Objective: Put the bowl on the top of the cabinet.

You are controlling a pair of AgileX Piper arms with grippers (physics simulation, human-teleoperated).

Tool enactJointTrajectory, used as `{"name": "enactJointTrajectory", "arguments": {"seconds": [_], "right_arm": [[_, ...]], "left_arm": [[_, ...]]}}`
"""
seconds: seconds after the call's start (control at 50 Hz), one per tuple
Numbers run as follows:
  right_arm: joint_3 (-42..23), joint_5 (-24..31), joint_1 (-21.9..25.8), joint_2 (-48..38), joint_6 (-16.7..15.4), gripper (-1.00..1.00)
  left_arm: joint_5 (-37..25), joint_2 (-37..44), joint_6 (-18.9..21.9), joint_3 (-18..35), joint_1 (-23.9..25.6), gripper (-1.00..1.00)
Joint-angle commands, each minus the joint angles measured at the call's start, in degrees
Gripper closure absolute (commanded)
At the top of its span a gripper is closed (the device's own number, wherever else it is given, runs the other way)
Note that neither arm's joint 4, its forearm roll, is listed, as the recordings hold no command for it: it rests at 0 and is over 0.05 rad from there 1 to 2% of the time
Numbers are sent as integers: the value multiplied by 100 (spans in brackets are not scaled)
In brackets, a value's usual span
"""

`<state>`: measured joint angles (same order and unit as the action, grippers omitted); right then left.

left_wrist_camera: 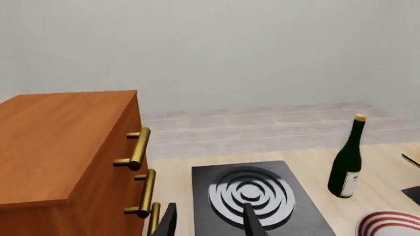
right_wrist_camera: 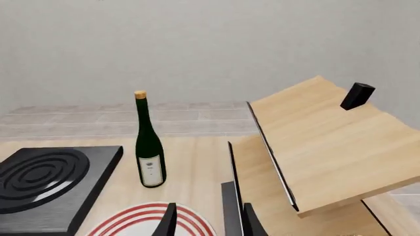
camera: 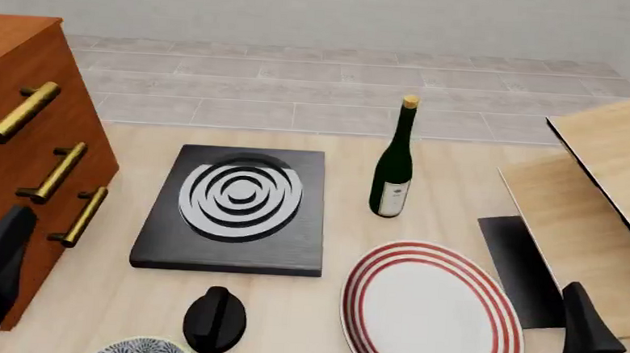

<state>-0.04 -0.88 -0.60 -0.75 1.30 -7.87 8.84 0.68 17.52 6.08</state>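
Cabinet (camera: 25, 153) stands at table's left; bowl (camera: 144, 351) lies at near edge. Bottle (camera: 395, 160) stands behind plate (camera: 432, 312).

cabinet (camera: 16, 128) top bare; bottle (camera: 393, 160), hob (camera: 238, 205) mid-table

The cabinet (camera: 17, 112) is seen as smooth reddish wood with shiny brass handles (camera: 54, 172). The bottle (camera: 393, 164) looks like glossy dark glass. The table (camera: 319, 306) is made of pale matt wood.

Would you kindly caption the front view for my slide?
Bowl at the near edge, cabinet left, stove, bottle and plate between.
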Motion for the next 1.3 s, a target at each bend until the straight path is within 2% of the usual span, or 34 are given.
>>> {"name": "enactJointTrajectory", "arguments": {"seconds": [0.02,0.14,0.28,0.3,0.5,0.8,0.86,0.88,1.3], "right_arm": [[3,33,-8,33,37,-100],[-2,12,-19,12,59,-100],[3,51,-16,45,71,-100],[3,50,-13,43,74,-100],[-1,41,4,20,89,-100],[2,0,2,-15,95,-100],[2,2,5,-14,99,-100],[3,4,5,-12,101,-100],[3,38,50,47,92,-100]], "left_arm": [[-787,482,-44,1245,363,-100],[-1279,797,-14,1702,668,-100],[-1891,1066,-92,2229,774,-100],[-1812,915,-83,1914,785,-100],[-2475,1121,-448,1993,830,-100],[-3061,1249,-345,1686,967,-100],[-3123,1229,-279,1654,996,-100],[-3202,1175,-61,1687,1029,-100],[-3663,977,-394,1214,1266,-100]]}}
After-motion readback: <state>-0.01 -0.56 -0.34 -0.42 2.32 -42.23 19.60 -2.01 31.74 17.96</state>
